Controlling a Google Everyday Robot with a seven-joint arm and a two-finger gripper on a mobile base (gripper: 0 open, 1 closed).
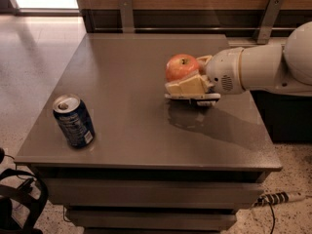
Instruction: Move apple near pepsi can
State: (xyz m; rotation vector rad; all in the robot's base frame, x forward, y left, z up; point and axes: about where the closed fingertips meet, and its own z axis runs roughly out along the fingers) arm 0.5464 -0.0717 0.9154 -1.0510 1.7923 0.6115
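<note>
Grey tabletop [122, 67]: the gripper [191, 79], clamped on the apple [181, 66], hovers right of centre, well apart from the pepsi can [73, 121] at front left; a hasty sweep could topple the can.

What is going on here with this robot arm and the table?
The robot's gripper holds the apple just above the grey table, right of its middle in this view. The pepsi can stands upright near the front left corner, well apart from the apple. The apple has not yet been set down near it.
</note>
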